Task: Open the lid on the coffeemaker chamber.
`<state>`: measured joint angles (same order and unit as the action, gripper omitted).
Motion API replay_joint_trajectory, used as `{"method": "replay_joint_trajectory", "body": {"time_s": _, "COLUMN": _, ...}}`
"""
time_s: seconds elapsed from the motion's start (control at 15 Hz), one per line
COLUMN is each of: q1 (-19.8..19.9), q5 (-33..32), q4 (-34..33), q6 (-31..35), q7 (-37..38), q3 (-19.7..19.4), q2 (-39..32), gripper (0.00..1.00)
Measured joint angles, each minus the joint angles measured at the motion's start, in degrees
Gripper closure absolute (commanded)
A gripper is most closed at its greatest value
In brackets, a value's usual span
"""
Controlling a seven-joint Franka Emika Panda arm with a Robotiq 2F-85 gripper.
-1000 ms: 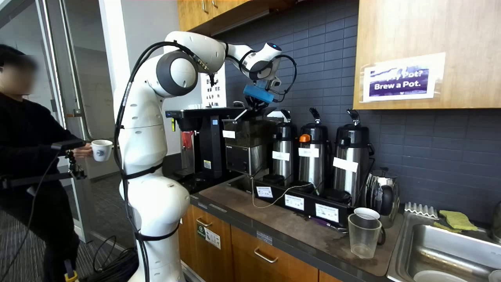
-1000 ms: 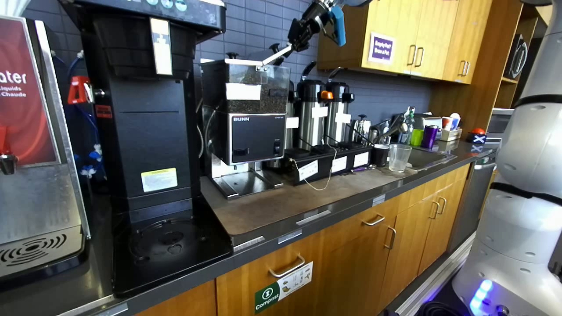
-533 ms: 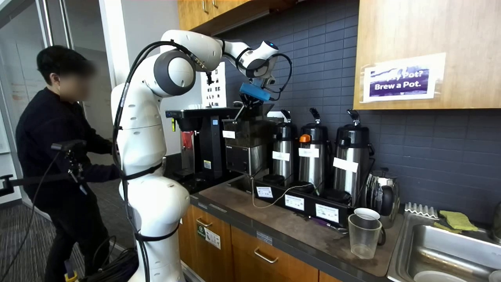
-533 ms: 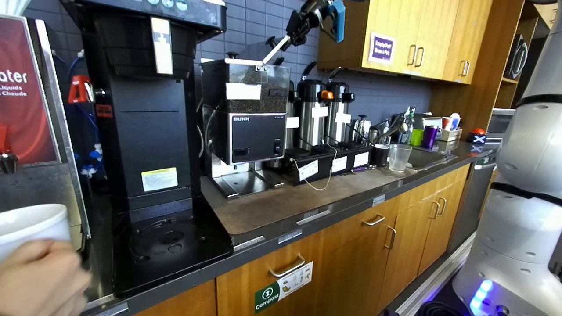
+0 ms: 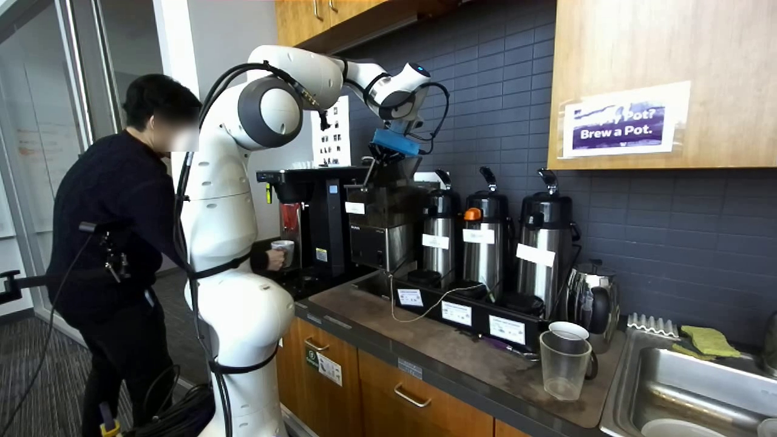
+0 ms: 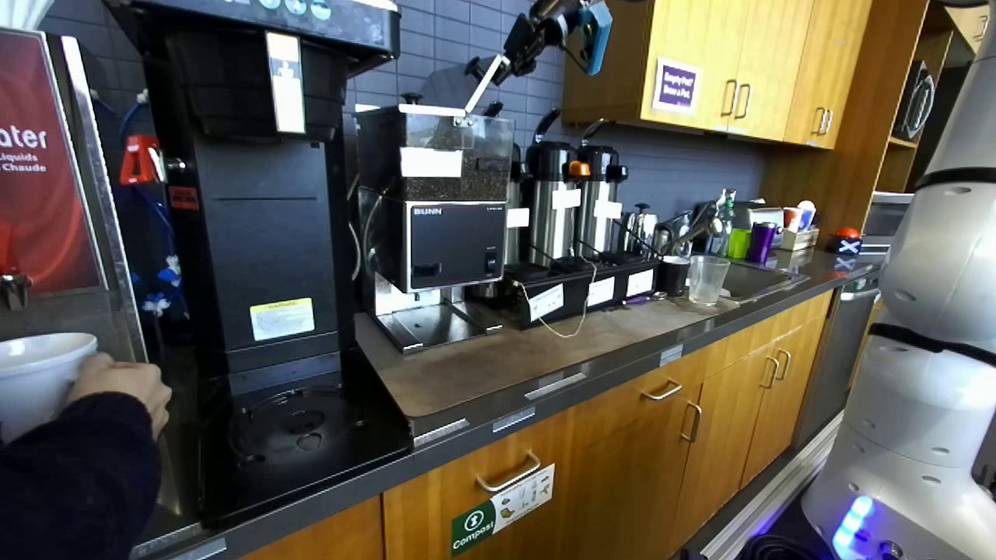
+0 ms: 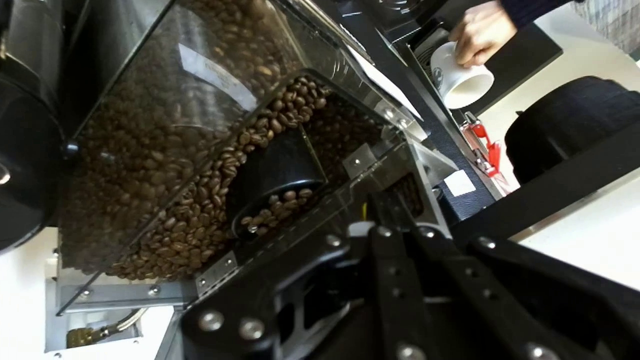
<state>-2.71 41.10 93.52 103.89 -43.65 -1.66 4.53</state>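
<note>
Wrist view doesn't tell whether your gripper (image 6: 508, 68) pinches the tilted lid (image 6: 484, 82); slip off and it may drop.

Claw (image 6: 506, 67) closure too dark to tell, person's face (image 5: 181, 133) blurred, sink (image 5: 716, 367) cut off at right

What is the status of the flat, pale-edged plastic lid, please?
Black metal gripper at lid, grip unclear. Lid tilted up, boxy clear plastic hopper open. Person with white ceramic mug nearby, not visibly blocking.
</note>
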Motion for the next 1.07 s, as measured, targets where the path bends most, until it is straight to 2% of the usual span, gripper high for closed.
{"method": "replay_joint_trajectory", "body": {"time_s": 0.4, "q1": -1.3, "q5": 0.0, "q4": 1.0, "q6": 0.8, "q7": -3.4, "q3": 3.3, "q2": -0.8, "gripper": 1.0}}
{"method": "replay_joint_trajectory", "body": {"time_s": 1.07, "q1": -1.4, "q5": 0.1, "q4": 1.0, "q6": 1.9, "q7": -7.1, "q3": 4.3, "q2": -0.9, "gripper": 1.0}}
